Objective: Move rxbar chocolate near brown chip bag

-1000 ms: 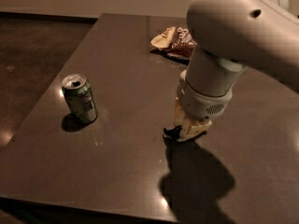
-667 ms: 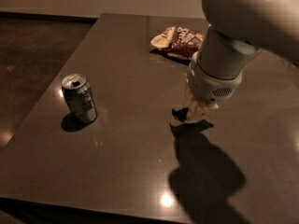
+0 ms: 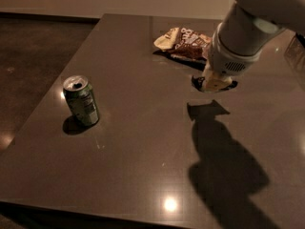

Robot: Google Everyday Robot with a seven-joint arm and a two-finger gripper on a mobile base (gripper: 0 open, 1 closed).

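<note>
1. Nearest to me is the dark glossy table (image 3: 119, 175), with a bright spot of lamp glare (image 3: 170, 204) by its near edge. My arm's shadow (image 3: 228, 171) spreads over the near right part.
2. Farther in, on the left, a green can (image 3: 82, 100) stands upright with its top opened. It is well apart from everything else and blocks nothing.
3. To the right, past the middle, my gripper (image 3: 217, 84) points down over the table and pinches the rxbar chocolate (image 3: 197, 82). The black wrapper sticks out on both sides of my pale fingers (image 3: 215, 81). Its shadow lies apart from it, nearer on the table, so the bar seems lifted.
4. Just beyond, slightly left, the brown chip bag (image 3: 183, 41) lies wrinkled on the far part of the table, near the bar but not touching it.
5. My wrist (image 3: 238, 42) covers the bag's right end and my fingers the middle of the bar, so its lettering cannot be read. My arm is cut off at the top right.
</note>
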